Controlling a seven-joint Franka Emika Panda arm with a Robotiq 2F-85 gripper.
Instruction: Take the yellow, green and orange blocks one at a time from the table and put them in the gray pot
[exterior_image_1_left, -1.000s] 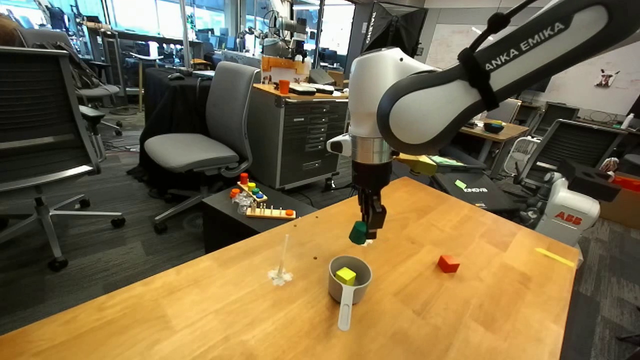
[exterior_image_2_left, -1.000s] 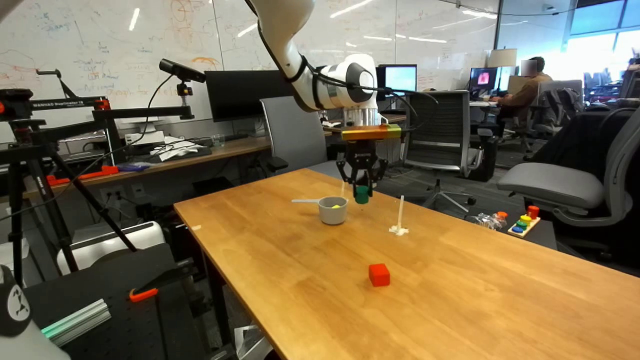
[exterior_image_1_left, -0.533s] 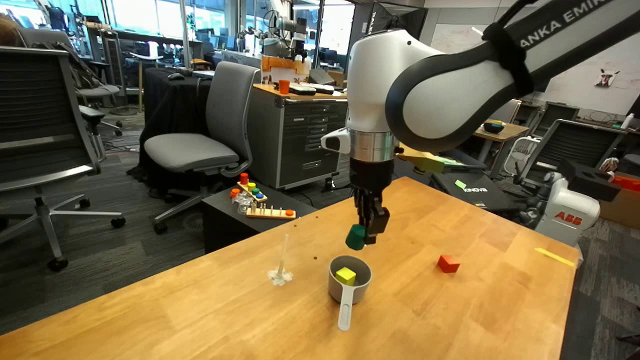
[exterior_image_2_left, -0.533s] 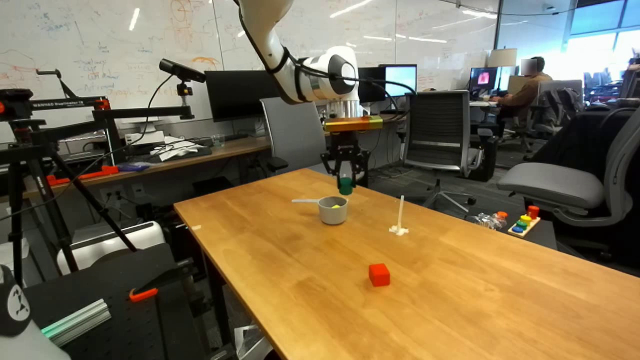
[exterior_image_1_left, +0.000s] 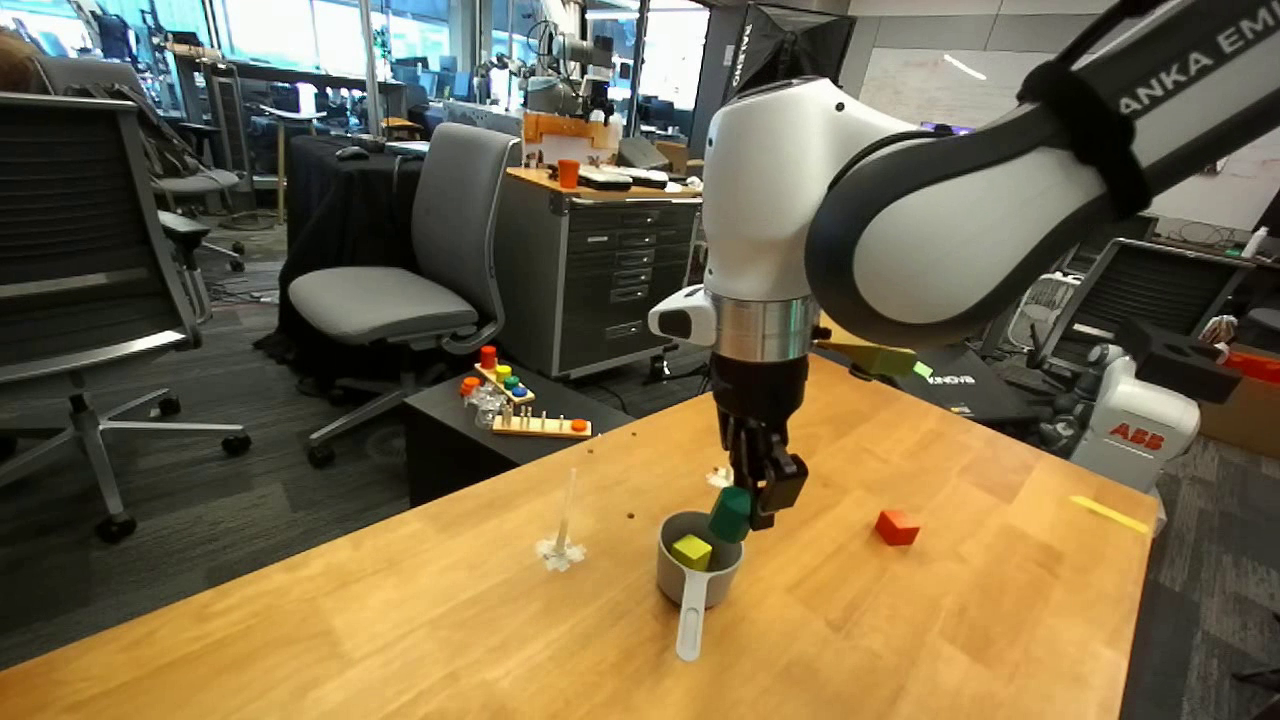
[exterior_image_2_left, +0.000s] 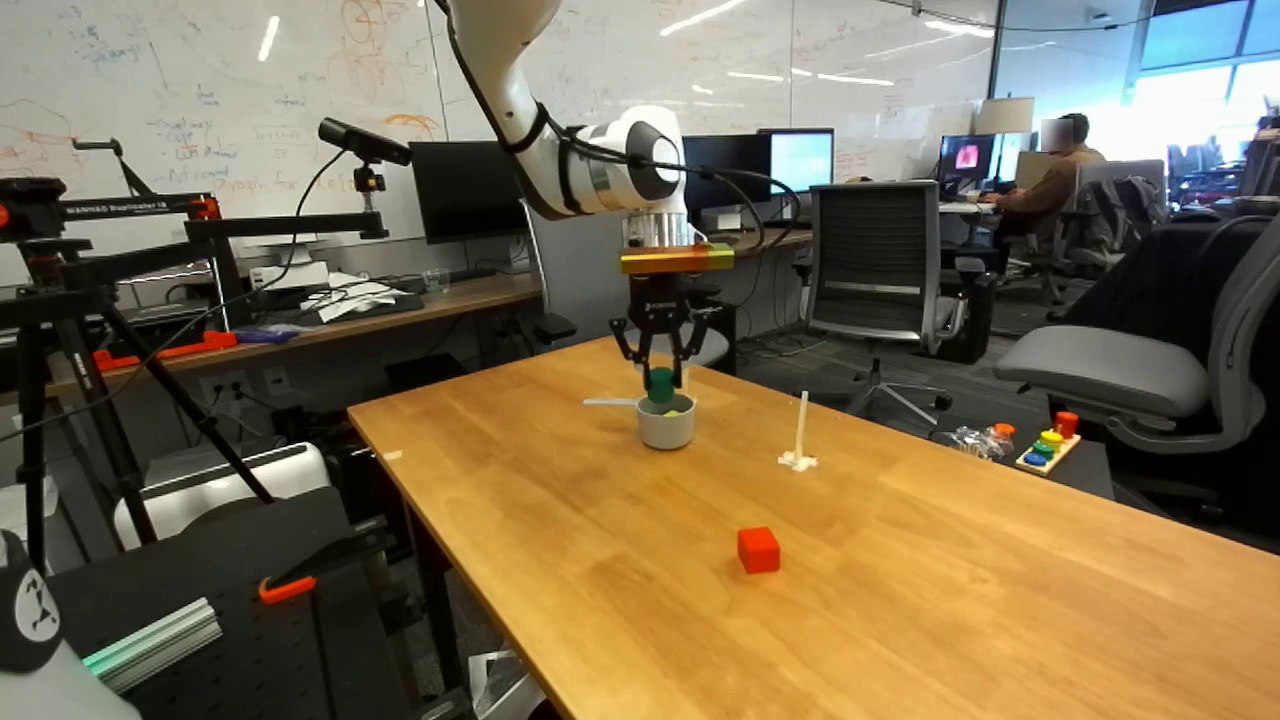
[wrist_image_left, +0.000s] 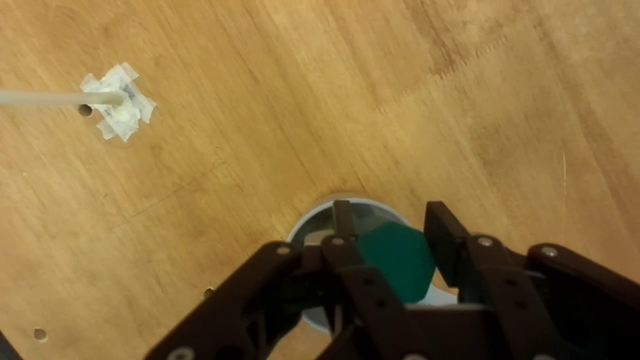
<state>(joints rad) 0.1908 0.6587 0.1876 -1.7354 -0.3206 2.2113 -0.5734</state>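
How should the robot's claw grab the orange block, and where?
From straight above, I think, pinching two opposite sides. The orange block is a small cube lying flat on the table, with nothing over it or touching the sides we can see. But the claw has to let go of the green block first!

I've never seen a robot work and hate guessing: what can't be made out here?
Yellow block: mostly hidden by the wall of the gray pot, in an exterior view.
Pot handle: mostly behind green block and gripper, in the wrist view.
Robot arm: far end cut off by the edge, in both exterior views.
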